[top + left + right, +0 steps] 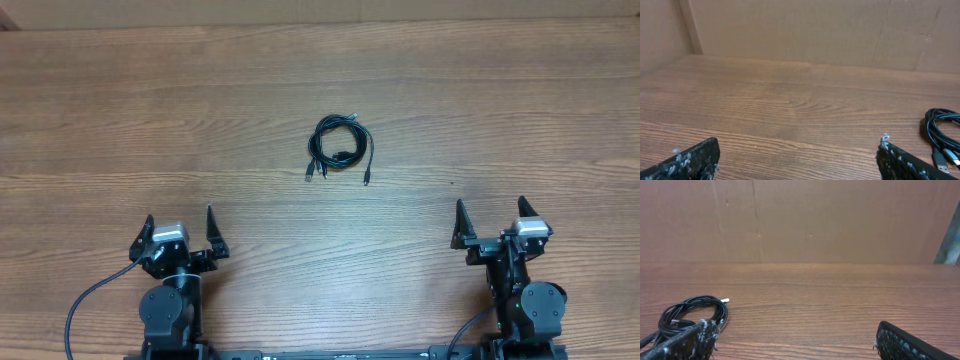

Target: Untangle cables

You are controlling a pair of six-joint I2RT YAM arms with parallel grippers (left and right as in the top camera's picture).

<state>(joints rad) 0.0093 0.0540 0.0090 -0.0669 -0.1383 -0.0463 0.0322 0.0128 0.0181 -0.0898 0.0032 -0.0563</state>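
The cables (339, 147) lie as a small coiled black bundle with plug ends on the wooden table (120, 110), near the middle. My left gripper (180, 228) stands open at the near left, well short of the bundle and to its left. At the near right my right gripper (490, 218) is open too, with nothing between its fingers. In the left wrist view the cables (941, 134) show at the right edge, beyond my left gripper (799, 152). The right wrist view has the cables (692, 312) at the left, partly behind the left finger of my right gripper (795, 335).
A brown cardboard wall (815, 30) runs along the far side of the table and another stands at the left (660, 35). Thin black robot cables (85, 300) trail from the grippers at the near edge.
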